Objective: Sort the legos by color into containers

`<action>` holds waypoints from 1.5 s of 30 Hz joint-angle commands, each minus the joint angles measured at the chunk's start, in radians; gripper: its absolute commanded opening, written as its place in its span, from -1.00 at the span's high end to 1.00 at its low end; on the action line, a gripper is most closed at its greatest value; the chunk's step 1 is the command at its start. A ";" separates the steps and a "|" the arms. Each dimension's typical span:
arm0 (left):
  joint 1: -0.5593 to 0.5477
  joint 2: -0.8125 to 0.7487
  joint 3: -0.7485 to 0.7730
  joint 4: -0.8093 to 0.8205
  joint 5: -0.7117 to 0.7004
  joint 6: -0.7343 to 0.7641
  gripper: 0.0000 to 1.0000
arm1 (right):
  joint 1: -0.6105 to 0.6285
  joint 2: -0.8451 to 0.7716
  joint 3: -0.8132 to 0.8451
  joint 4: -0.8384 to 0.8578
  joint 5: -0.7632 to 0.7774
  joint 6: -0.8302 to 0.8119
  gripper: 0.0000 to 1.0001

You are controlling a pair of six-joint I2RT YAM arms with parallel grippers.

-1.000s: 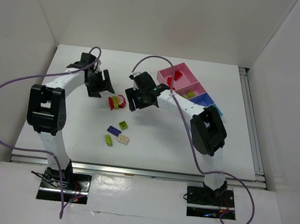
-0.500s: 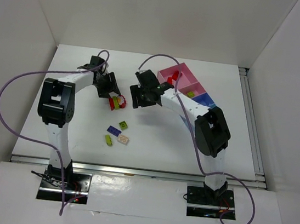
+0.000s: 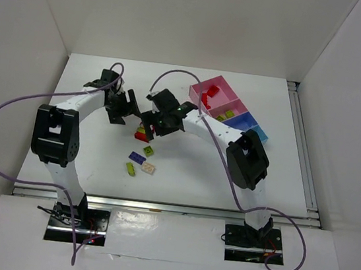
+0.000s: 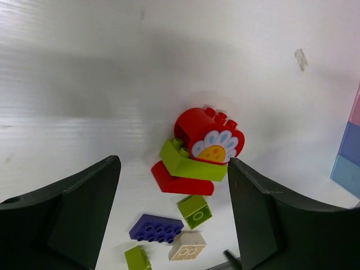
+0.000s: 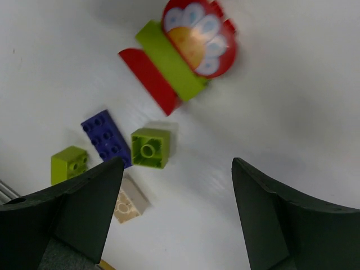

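Both my claws are released and carrying nothing. My left claw [image 3: 120, 106] hangs over the table [image 3: 195, 177] with its fingers [image 4: 79, 208] spread wide. My right claw [image 3: 158, 120] stands just as wide, and its fingers [image 5: 84, 208] frame loose bricks that neither of them touches. By my reckoning the sorting has begun but is well short of half done. The containers [image 3: 221, 85] sit in a joined row at the far right of the table. In them I can make out only red pieces [image 3: 205, 98] in the pink box at the far end and two lime green pieces [image 3: 222, 117] in the box next to it. I see nothing in the two blue boxes, though from the overhead view I would not swear to it. The rest of the legos lie out on the table, well apart from the containers. A stacked cluster [image 4: 197, 157], made of a red round flower piece, a lime green brick and a red slope joined together, lies between my two claws (I judge it must be pulled apart before its colours can go separate ways). Nearer my bases sit a purple brick [image 4: 156, 227], a small lime green brick [image 4: 195, 209], a beige brick [image 4: 187, 247] and another lime green brick [image 5: 68, 163]. All of these are left to do, and purple and beige have no piece boxed yet as far as I can see. The cluster looks like the piece in hand, since both claws are poised beside it.
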 commanded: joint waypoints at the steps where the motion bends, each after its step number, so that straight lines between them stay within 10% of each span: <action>1: 0.033 -0.038 0.047 -0.090 -0.035 0.015 -0.76 | 0.059 0.003 -0.028 -0.030 0.005 -0.046 -0.70; 19: 0.118 -0.227 -0.093 -0.137 -0.049 0.006 -0.73 | 0.123 0.112 -0.046 0.053 0.025 -0.027 -0.38; 29: 0.118 -0.198 -0.093 -0.137 -0.049 0.026 -0.71 | 0.113 0.009 -0.109 0.118 0.117 0.015 0.22; 45: 0.059 -0.201 -0.062 -0.171 -0.041 0.035 -0.74 | -0.361 -0.341 -0.240 0.013 0.302 0.056 0.22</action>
